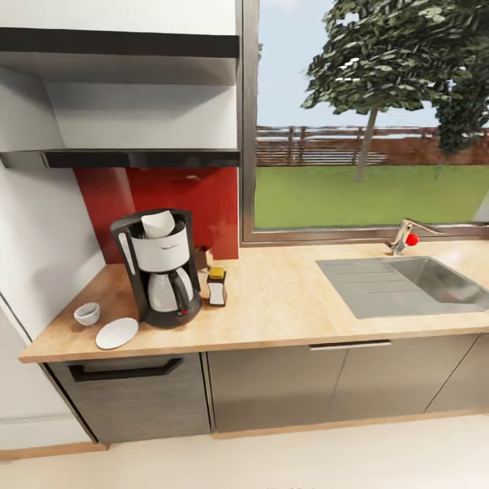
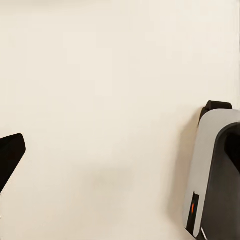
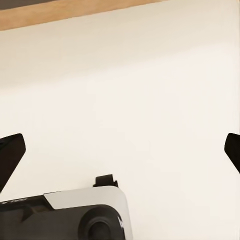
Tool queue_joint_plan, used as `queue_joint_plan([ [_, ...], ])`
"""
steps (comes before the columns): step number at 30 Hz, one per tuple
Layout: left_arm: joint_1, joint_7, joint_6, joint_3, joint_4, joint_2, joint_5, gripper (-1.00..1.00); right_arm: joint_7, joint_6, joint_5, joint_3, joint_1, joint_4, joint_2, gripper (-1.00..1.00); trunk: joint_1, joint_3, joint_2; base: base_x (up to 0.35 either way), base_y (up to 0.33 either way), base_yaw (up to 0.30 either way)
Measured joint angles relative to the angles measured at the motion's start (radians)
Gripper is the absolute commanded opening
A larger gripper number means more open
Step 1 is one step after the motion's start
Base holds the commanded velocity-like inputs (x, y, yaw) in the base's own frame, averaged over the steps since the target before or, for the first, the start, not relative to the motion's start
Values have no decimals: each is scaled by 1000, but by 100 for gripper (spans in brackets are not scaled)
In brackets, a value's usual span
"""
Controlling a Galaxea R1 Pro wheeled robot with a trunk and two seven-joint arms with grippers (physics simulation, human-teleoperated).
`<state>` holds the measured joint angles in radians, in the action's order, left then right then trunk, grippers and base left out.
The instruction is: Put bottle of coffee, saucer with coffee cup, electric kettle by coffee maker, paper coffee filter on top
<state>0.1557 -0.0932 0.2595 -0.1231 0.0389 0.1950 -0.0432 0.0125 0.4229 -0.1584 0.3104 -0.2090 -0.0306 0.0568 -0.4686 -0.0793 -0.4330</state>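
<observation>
Coffee cup (image 1: pixel 87 313) sits on the countertop (image 1: pixel 285 305) just left of the saucer (image 1: pixel 117 333), ahead-left of us; both grippers' fingertips stand wide apart.

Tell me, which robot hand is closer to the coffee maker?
Probably the left, but it's a guess. The coffee maker sits on the counter toward the robot's left. The left gripper and right gripper both point at pale floor, away from it.
</observation>
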Motion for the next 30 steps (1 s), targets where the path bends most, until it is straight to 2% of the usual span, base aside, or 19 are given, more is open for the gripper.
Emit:
queue_joint_plan([
  [15,0,0,1,0,0,-2,2,100,0,0,0,0,0,2,-5,100,0,0,0,0,0,-299],
  [21,0,0,2,0,0,-19,-1,100,0,0,0,0,0,2,-5,100,0,0,0,0,0,-300],
  [30,0,0,2,-1,-1,-21,-1,100,0,0,0,0,0,2,-5,100,0,0,0,0,0,-300],
])
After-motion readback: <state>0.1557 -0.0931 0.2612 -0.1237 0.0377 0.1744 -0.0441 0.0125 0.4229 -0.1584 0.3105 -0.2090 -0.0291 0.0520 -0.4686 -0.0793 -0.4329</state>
